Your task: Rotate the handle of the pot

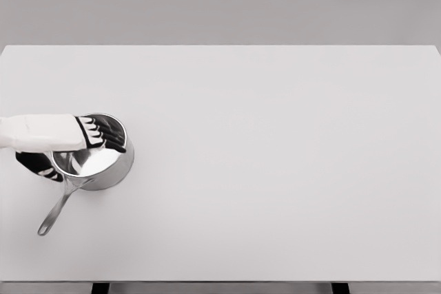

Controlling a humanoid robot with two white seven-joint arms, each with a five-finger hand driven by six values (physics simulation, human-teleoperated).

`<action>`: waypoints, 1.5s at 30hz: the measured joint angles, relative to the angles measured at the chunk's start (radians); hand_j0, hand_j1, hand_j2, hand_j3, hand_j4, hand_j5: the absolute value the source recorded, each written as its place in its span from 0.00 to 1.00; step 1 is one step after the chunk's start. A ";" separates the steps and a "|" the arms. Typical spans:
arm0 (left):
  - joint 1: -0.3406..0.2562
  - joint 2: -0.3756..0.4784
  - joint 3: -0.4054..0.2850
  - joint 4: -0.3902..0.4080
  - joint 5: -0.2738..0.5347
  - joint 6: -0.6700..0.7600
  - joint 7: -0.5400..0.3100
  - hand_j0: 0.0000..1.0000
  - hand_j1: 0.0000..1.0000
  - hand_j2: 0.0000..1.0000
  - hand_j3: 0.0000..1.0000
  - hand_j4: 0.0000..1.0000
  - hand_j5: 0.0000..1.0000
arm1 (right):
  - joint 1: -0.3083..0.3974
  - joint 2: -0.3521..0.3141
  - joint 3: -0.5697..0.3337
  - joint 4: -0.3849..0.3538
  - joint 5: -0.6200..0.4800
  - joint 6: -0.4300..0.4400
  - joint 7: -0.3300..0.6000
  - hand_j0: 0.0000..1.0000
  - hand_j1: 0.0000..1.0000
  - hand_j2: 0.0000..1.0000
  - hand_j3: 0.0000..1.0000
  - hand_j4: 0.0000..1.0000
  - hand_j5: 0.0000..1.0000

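Here, seen from the head camera, a white robot arm reaches in from the picture's left edge and lays its left hand [83, 134] across the open mouth of a polished steel pot [103, 163] on a pale grey table [275, 170]. The pot sits far over on the table's left side, about midway between the near and far edges, well away from the centre and the right side. Its long steel handle [58, 208] runs from the pot's lower left wall toward the near left, ending in a rounded tip with a small hanging eye. The hand's white back covers the pot's left rim, while the dark, white-banded fingers [103, 131] stretch out side by side over the opening, their tips reaching the far right part of the rim. They look extended rather than curled, but whether they press on the rim or hover just above it cannot be told from this angle. A dark part of the hand, with white bands like the fingers, shows below the arm just left of the pot, close against its outer wall; whether it touches the wall is not clear. The hand is not on the handle, which lies free below it. The pot's shiny inside mirrors the fingers. The table's front edge runs along the bottom of the picture, with two dark legs [100, 288] showing beneath it.
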 measured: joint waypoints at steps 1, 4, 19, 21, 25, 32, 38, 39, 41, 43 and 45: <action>0.001 -0.002 0.003 -0.007 0.011 0.000 0.002 1.00 1.00 1.00 1.00 1.00 1.00 | 0.000 0.000 0.000 0.000 0.000 0.000 0.000 1.00 1.00 1.00 1.00 1.00 1.00; 0.012 -0.009 0.006 -0.025 0.036 0.000 0.007 1.00 1.00 1.00 1.00 1.00 1.00 | 0.000 0.000 0.000 0.000 0.000 0.000 0.000 1.00 1.00 1.00 1.00 1.00 1.00; 0.058 -0.001 -0.039 -0.032 0.011 0.000 0.002 1.00 1.00 1.00 1.00 1.00 1.00 | 0.000 0.000 0.000 0.000 0.000 0.000 0.000 1.00 1.00 1.00 1.00 1.00 1.00; 0.058 0.000 -0.037 -0.032 -0.013 0.000 0.001 1.00 1.00 1.00 1.00 1.00 1.00 | 0.000 0.000 0.000 0.000 0.000 0.000 0.000 1.00 1.00 1.00 1.00 1.00 1.00; 0.055 0.000 -0.023 -0.028 -0.041 0.000 0.000 1.00 1.00 1.00 1.00 1.00 1.00 | 0.000 0.000 0.000 0.000 0.000 0.000 0.000 1.00 1.00 1.00 1.00 1.00 1.00; 0.026 -0.005 -0.002 0.023 -0.080 0.001 0.000 1.00 1.00 1.00 1.00 1.00 1.00 | 0.000 0.000 0.000 0.000 0.000 0.000 0.000 1.00 1.00 1.00 1.00 1.00 1.00; 0.000 -0.013 0.011 0.065 -0.099 0.000 -0.001 1.00 1.00 1.00 1.00 1.00 1.00 | 0.000 0.000 0.000 0.000 0.000 0.000 0.000 1.00 1.00 1.00 1.00 1.00 1.00; -0.006 -0.016 0.013 0.076 -0.101 0.000 -0.001 1.00 1.00 1.00 1.00 1.00 1.00 | 0.000 0.000 0.000 0.000 0.000 0.000 0.000 1.00 1.00 1.00 1.00 1.00 1.00; -0.018 -0.023 0.019 0.101 -0.107 0.000 -0.003 1.00 1.00 1.00 1.00 1.00 1.00 | 0.000 0.000 0.000 0.000 0.000 0.000 0.000 1.00 1.00 1.00 1.00 1.00 1.00; -0.020 -0.031 0.027 0.132 -0.114 0.000 -0.004 1.00 1.00 1.00 1.00 1.00 1.00 | 0.000 0.000 0.000 0.000 0.000 0.000 0.000 1.00 1.00 1.00 1.00 1.00 1.00; -0.037 -0.031 0.036 0.154 -0.115 0.000 -0.002 1.00 1.00 1.00 1.00 1.00 1.00 | 0.000 0.000 0.000 0.000 0.000 0.000 0.000 1.00 1.00 1.00 1.00 1.00 1.00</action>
